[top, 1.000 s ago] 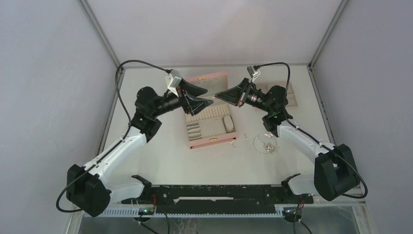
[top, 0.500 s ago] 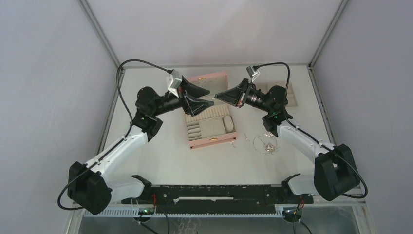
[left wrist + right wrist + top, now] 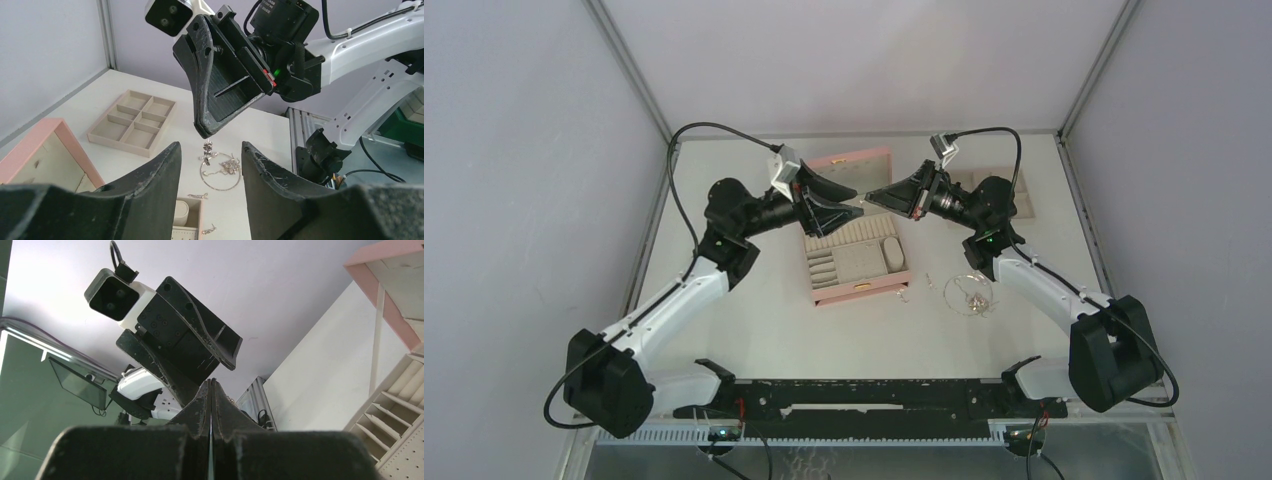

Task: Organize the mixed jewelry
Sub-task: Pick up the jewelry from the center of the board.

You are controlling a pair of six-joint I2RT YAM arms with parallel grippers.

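Note:
Both grippers are raised above the open pink box (image 3: 864, 287), tips almost meeting. My left gripper (image 3: 856, 209) is open and empty, its jaws wide apart in the left wrist view (image 3: 209, 148). My right gripper (image 3: 870, 197) is shut; its fingers press together in the right wrist view (image 3: 210, 382). A small silver dangling earring (image 3: 207, 150) hangs right under its tip (image 3: 206, 134). The thin looped necklace (image 3: 969, 293) lies on the table right of the box with tangled silver bits inside it (image 3: 231, 167). Two loose earrings (image 3: 200, 196) lie between the loop and the box.
The flat beige compartment tray (image 3: 1022, 200) sits at the back right and shows in the left wrist view (image 3: 131, 122). The box's pink lid (image 3: 854, 160) lies open toward the back. A black rail (image 3: 864, 395) runs along the near edge.
The left arm has shifted slightly, and its gripper stays facing the right gripper's tip. The right arm and the jewelry on the table have not moved.

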